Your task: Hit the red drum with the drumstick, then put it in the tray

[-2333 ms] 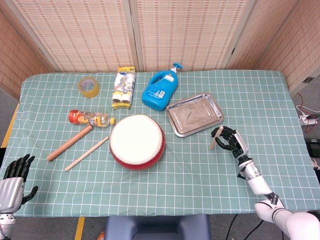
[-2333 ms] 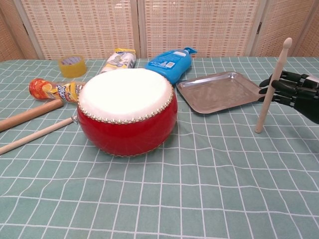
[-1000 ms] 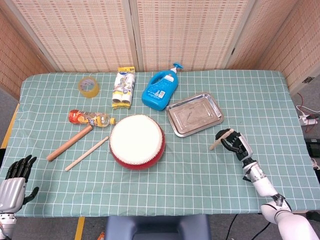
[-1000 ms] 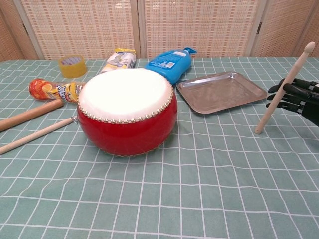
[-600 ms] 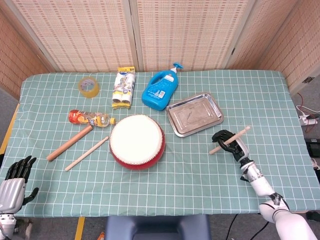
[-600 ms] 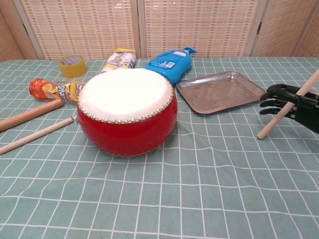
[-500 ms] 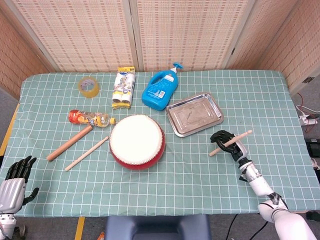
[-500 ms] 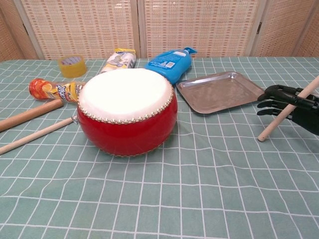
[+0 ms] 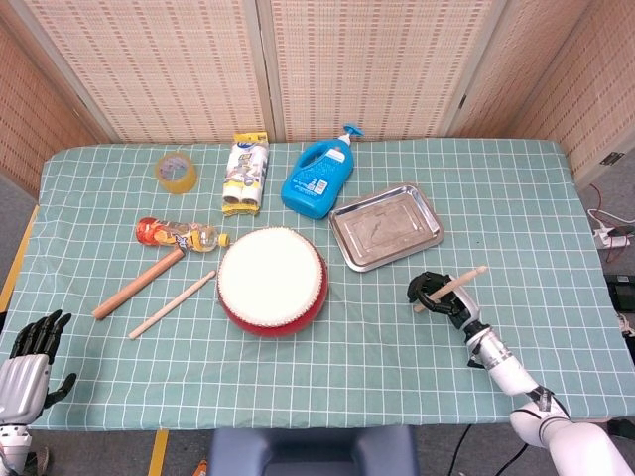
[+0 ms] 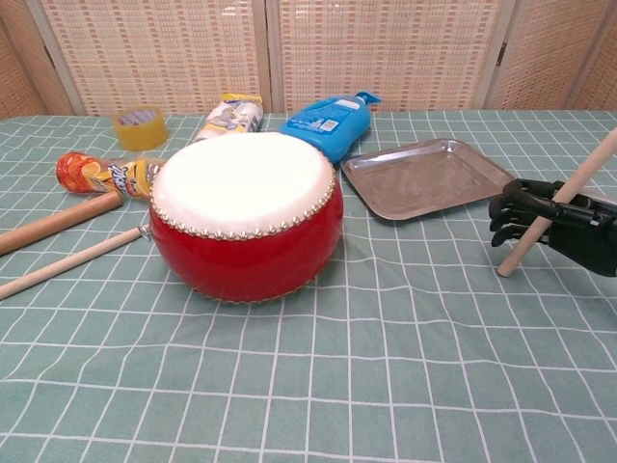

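The red drum (image 9: 272,281) (image 10: 246,214) with a white skin sits near the table's middle. My right hand (image 9: 440,296) (image 10: 536,223) grips a wooden drumstick (image 9: 450,289) (image 10: 558,204), which slants up to the right with its lower tip close to the cloth. The hand lies right of the drum and just in front of the steel tray (image 9: 386,225) (image 10: 428,177), which holds nothing. My left hand (image 9: 24,363) hangs at the table's near left corner, fingers spread, holding nothing.
A second thin stick (image 9: 171,305) and a thicker wooden rod (image 9: 138,284) lie left of the drum. A drink bottle (image 9: 177,235), tape roll (image 9: 176,172), yellow-white pack (image 9: 245,175) and blue detergent bottle (image 9: 319,178) stand behind it.
My right hand has moved left toward the drum with the drumstick. The stick has tipped from nearly upright to a low slant. The left hand has barely moved.
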Controlling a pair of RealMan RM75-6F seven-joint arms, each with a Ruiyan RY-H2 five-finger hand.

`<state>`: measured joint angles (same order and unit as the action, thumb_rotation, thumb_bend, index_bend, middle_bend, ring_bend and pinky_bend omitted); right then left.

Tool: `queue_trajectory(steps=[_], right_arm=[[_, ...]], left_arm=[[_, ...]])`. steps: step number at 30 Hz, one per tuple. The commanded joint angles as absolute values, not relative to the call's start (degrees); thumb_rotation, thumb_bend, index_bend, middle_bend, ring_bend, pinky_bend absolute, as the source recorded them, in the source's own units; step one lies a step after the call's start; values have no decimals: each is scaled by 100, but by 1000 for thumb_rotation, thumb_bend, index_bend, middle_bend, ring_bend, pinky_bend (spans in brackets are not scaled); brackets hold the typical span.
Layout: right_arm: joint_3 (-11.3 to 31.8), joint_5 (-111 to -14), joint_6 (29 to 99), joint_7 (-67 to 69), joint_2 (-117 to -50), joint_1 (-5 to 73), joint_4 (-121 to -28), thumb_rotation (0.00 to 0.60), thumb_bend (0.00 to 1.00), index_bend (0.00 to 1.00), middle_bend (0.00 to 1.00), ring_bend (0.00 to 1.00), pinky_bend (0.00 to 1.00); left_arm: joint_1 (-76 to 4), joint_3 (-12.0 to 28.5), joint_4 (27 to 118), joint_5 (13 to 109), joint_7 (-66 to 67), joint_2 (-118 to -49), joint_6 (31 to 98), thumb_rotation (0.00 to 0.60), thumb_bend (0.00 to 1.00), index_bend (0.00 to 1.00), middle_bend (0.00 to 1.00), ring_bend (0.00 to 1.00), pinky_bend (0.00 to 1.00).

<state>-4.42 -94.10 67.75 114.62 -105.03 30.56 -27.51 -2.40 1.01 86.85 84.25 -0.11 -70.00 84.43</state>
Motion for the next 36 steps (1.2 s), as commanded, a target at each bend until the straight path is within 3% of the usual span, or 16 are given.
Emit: queue_trajectory(steps=[1,10,16,29,36], right_arm=[[-450,-9377,6680,11346,-10459,3049,-2859,521,429,635,555,512,525],[-444,-9360,6515,11043,-10436,3157,-3077,519,428,764,662,632,646],[-396,-9333,6482,10906,-10479,3234,-3162,520,361,828,744,722,746],[-263,-9176,6407,10630,-10585,3251,-3184,520,325,900,853,863,997],[-145,-9064,6409,10418,-10682,3234,-3155,518,326,932,890,910,1000]], left_arm=[[-245,98,8682,8432,-11,-7004,8438,600,254,26,0,0,0],[-252,96,8681,8423,-23,-7007,8412,600,254,26,0,0,0],[-252,88,8640,8402,-79,-7011,8376,600,254,26,0,0,0],[-278,67,8568,8417,-154,-7034,8307,600,254,25,0,0,0],[-280,60,8546,8408,-166,-7042,8287,600,253,25,0,0,0]])
